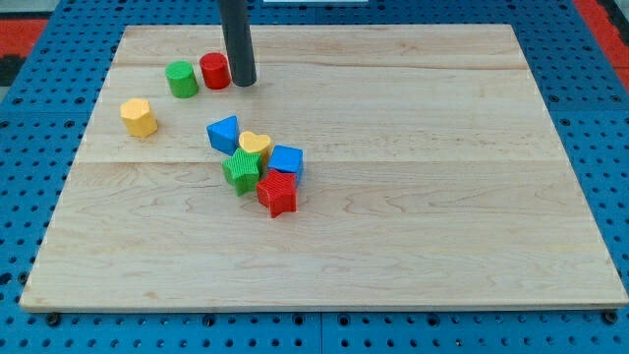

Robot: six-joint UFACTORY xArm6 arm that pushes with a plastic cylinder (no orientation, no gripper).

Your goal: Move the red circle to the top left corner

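The red circle is a short red cylinder standing near the view's top left of the wooden board. My tip rests on the board right beside it, touching or nearly touching its right side. A green cylinder stands just left of the red circle, almost against it.
A yellow hexagon block lies further left and lower. A cluster sits near the middle left: a blue triangle, a yellow heart, a green star, a blue cube and a red star. Blue pegboard surrounds the board.
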